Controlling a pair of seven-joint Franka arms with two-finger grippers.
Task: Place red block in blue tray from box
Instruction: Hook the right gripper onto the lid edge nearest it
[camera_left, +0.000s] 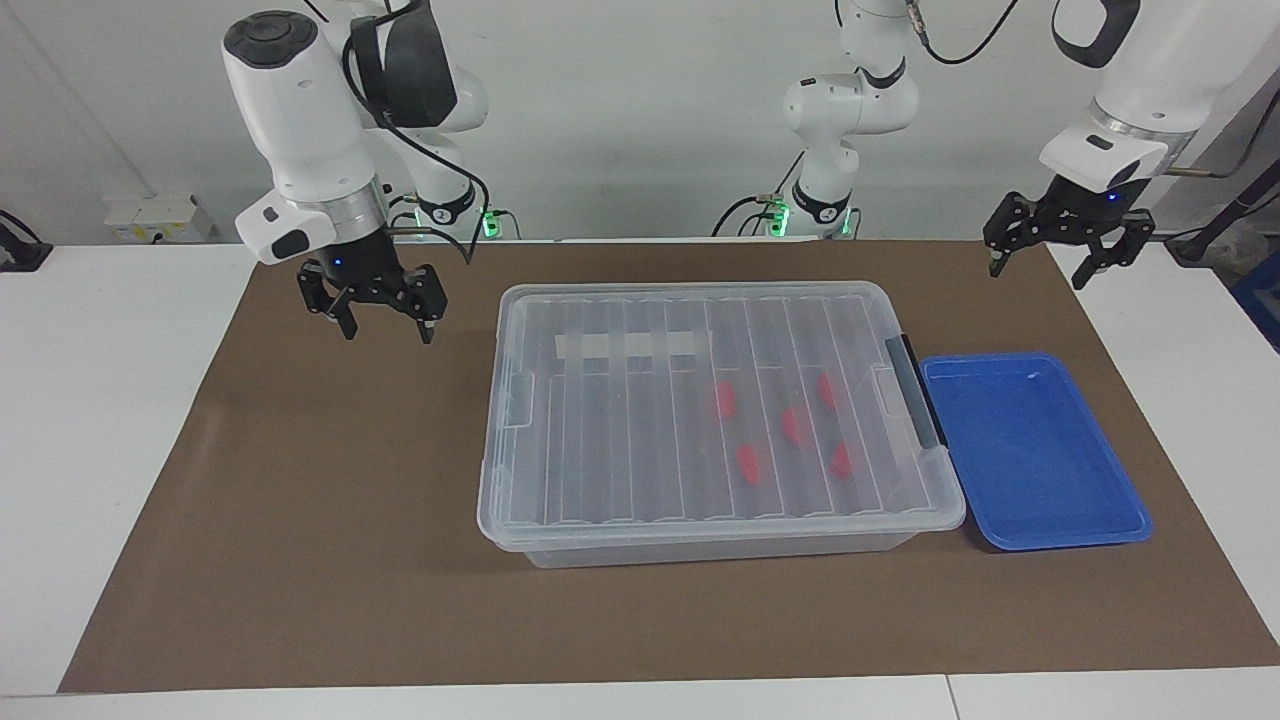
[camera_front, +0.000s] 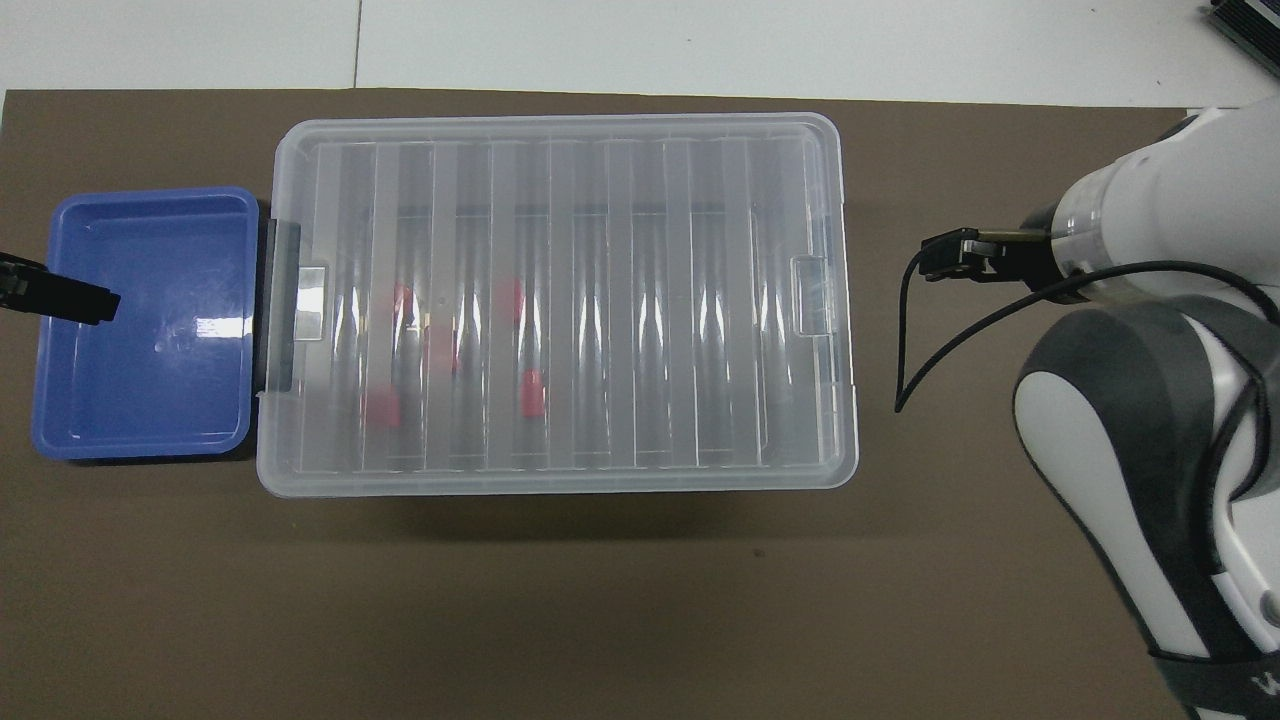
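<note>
Clear and blue plastic on a matt brown mat

The box (camera_left: 720, 420) is see-through plastic, its ribbed lid smooth and catching glints of light, with a black latch (camera_left: 915, 388) and a dull whitish tape strip (camera_left: 630, 345). Through the lid the red blocks (camera_left: 790, 425) look like bright smooth plastic. The blue tray (camera_left: 1035, 450), below the left end effector (camera_left: 1060, 265), is glossy plastic with a sheen. The mat (camera_left: 300, 500) under the right end effector (camera_left: 385, 320) looks matt, paper-like brown; the surface (camera_left: 100, 400) around it is smooth white.
</note>
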